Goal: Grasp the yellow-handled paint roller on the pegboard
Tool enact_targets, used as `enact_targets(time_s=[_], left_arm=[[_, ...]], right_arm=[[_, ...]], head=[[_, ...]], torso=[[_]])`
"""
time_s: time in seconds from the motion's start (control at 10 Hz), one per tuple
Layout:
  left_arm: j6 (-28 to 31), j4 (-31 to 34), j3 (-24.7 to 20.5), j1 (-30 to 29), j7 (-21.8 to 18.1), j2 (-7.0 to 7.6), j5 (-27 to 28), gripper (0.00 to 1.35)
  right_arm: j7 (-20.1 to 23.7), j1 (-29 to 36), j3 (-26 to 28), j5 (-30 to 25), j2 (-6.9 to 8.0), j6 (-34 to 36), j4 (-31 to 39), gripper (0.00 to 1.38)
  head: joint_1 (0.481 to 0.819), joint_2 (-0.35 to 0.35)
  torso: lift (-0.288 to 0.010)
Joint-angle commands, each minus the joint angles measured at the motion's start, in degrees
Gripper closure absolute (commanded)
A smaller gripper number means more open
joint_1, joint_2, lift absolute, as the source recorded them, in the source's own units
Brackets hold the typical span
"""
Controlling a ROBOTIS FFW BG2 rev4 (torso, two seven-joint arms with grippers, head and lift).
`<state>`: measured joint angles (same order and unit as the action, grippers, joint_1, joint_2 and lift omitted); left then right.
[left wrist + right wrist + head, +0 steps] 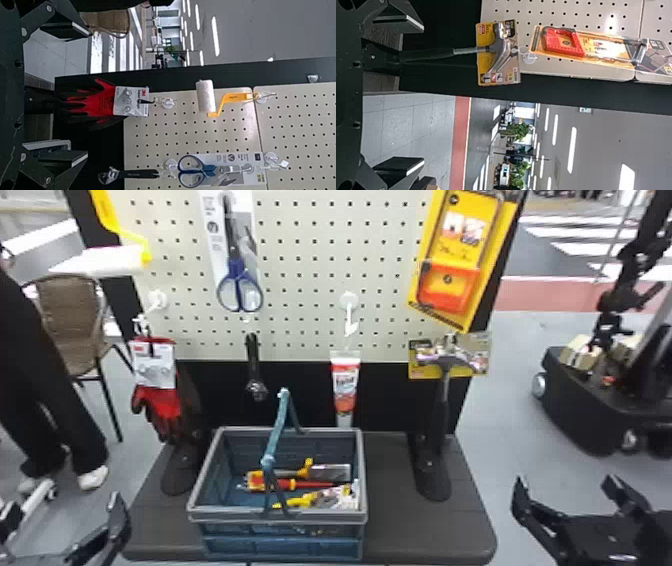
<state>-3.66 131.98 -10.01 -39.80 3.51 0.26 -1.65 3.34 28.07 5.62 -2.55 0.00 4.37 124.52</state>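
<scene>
Roller (105, 260) hung at pegboard's (310, 265) upper left corner, above glove (155, 390). Left end effector (65, 524) and right end effector (570, 501) sat low, flanking tabletop (425, 530), fingers spread, empty.

One cream pegboard (310, 250) carries one yellow-handled paint roller (206, 96), one pair of blue-handled scissors (240, 285), one pack of red gloves (155, 390), one black wrench (253, 365), one red-and-white tube (345, 382), one carded hammer (442, 390) and one orange saw on yellow card (462, 255). One blue-grey basket (277, 515) stands on one dark table (425, 530).
</scene>
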Motion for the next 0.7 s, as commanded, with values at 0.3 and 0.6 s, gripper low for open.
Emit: enact_targets(time_s=[0.3, 0.6], left_arm=[[-0.21, 0.0, -0.1, -0.22, 0.0, 0.0, -0.02, 0.22], [0.41, 0.84, 0.08, 0.03, 0.0, 0.0, -0.99, 0.22]], right_arm=[[0.0, 0.14, 0.0, 0.0, 0.05, 0.02, 0.15, 0.12], [0.0, 0.26, 0.09, 0.26, 0.05, 0.55, 1.0, 0.12]], head=[[0.549, 0.0], [0.549, 0.0]], torso=[[-0.1], [-0.1]])
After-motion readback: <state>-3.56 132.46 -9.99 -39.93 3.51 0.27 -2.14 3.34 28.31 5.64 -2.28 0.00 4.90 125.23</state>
